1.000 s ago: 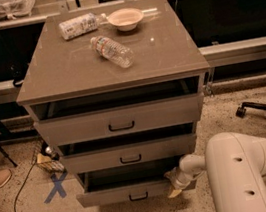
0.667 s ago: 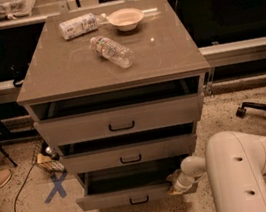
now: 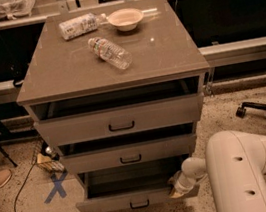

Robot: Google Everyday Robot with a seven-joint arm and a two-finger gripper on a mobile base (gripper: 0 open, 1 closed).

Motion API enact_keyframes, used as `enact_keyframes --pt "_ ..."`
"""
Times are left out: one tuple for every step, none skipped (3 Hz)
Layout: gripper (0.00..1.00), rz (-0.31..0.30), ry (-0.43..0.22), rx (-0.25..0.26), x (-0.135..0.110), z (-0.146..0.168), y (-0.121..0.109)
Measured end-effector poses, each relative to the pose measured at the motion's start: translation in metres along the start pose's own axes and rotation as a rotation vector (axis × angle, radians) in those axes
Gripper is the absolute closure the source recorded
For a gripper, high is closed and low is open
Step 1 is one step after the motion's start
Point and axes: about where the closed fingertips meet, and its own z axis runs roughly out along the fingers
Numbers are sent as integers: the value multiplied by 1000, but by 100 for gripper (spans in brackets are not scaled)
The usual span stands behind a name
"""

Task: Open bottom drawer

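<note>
Grey-taupe three-drawer cabinet (image 3: 68,81) at frame centre, seen from above and in front. The bottom drawer (image 3: 113,202), at 6 o'clock, stands out furthest of the three, its dark interior exposed and its small black handle (image 3: 140,204) at the centre of the front panel. The gripper (image 3: 177,190), at about 5 o'clock, sits against the right end of that drawer front, carried on the white arm (image 3: 250,169) entering from lower right; whether the gripper is open or closed cannot be told. The middle drawer (image 3: 91,161) and top drawer (image 3: 71,129) are each slightly ajar. On the cabinet top, toward 12 o'clock, lie a clear bottle (image 3: 110,53), a labelled bottle (image 3: 78,26) and a bowl (image 3: 125,19). A blue X (image 3: 56,185) marks the floor at 8 o'clock.
</note>
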Motion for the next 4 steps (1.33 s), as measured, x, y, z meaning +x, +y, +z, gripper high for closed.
enact_keyframes --pt "100 41 -12 10 9 1 24" --pt "100 41 -12 10 7 -3 23" --pt "82 41 -12 10 7 -3 23" --pt "59 41 -13 7 6 -2 24"
